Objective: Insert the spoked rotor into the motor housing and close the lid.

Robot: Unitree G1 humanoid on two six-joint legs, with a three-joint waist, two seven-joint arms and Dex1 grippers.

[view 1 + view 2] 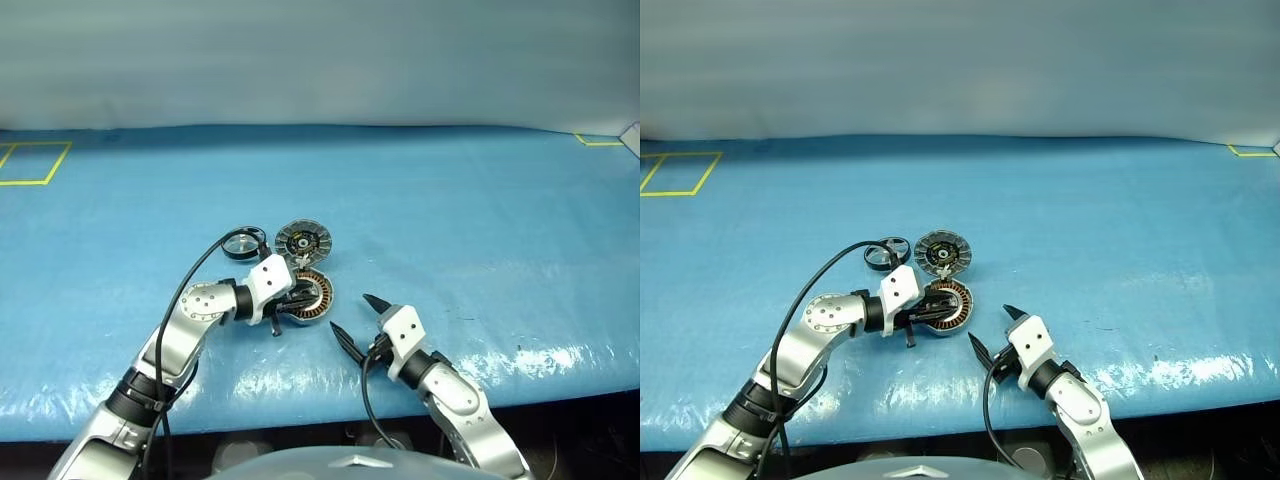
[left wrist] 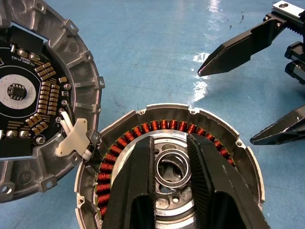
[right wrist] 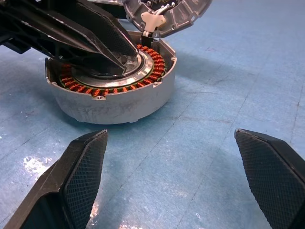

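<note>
The motor housing (image 3: 114, 102) is dull cast grey metal, faintly scuffed, ringing glossy copper windings (image 2: 143, 130). The lid (image 2: 71, 62) is matt ribbed metal around a dark circuit board. The fingers (image 3: 83, 167) are black plastic with cross-hatched pads. The blue surface (image 1: 480, 220) looks slightly glossy, creased.

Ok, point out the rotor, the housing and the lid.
rotor (image 1: 243, 243), left eye view, on its black rim.
housing (image 3: 114, 107), right wrist view, on its grey outer wall.
lid (image 2: 76, 67), left wrist view, on its ribbed rim.
</note>
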